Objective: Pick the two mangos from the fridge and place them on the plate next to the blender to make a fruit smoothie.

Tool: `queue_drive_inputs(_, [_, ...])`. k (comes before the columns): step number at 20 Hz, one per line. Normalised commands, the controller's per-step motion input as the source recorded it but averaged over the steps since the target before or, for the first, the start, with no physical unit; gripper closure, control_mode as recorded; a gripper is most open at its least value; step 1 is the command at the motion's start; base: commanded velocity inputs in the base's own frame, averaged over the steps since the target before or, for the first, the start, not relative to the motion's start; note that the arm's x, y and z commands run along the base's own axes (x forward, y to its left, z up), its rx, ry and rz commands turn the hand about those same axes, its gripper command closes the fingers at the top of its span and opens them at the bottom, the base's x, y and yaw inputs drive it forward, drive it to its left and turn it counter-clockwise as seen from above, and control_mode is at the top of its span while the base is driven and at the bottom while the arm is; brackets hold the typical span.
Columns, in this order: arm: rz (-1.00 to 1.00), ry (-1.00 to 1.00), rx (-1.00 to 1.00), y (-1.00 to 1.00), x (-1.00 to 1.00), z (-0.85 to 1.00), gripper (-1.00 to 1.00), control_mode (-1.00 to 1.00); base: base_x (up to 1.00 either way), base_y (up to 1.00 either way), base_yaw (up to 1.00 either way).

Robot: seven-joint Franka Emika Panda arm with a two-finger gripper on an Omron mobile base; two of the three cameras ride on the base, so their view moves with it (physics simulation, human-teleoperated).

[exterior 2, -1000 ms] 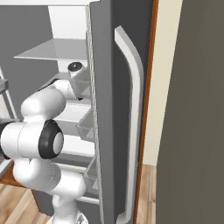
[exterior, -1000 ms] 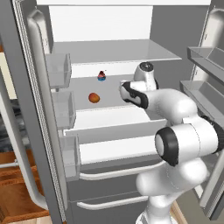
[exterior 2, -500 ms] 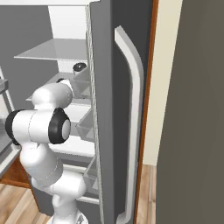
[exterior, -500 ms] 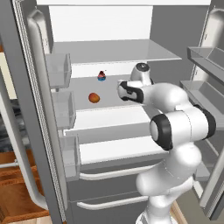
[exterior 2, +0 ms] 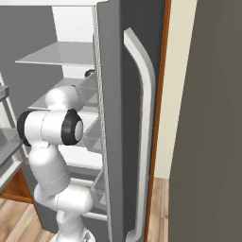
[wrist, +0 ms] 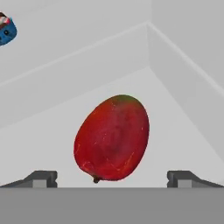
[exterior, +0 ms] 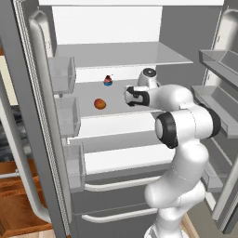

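Hand view showed the jaws (wrist: 112,177) spread wide, empty, before a smooth red mango (wrist: 112,139); the arm had reached deeper along the fridge (exterior: 116,56) shelf.

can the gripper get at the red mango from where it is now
Probably yes. In the hand view the red mango lies on the bare white fridge shelf just ahead of the open gripper, centred between the fingertips, with nothing between them.
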Motion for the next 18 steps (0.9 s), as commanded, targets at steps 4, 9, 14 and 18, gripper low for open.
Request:
queue_drive_inputs(4, [0.00, 0.01, 0.00, -0.05, 0.34, -0.17, -1.00, -1.00, 0.00, 0.00, 0.00])
queue_drive_inputs(9, [0.00, 0.01, 0.00, 0.00, 0.36, -0.20, -1.00, -1.00, 0.00, 0.00, 0.00])
queue_drive_inputs(14, [0.00, 0.01, 0.00, 0.00, 0.03, -0.38, 1.00, -1.00, 0.00, 0.00, 0.00])
queue_drive_inputs(18, [0.00, -0.11, 0.00, 0.00, 0.00, -0.07, 1.00, -1.00, 0.00, 0.00, 0.00])
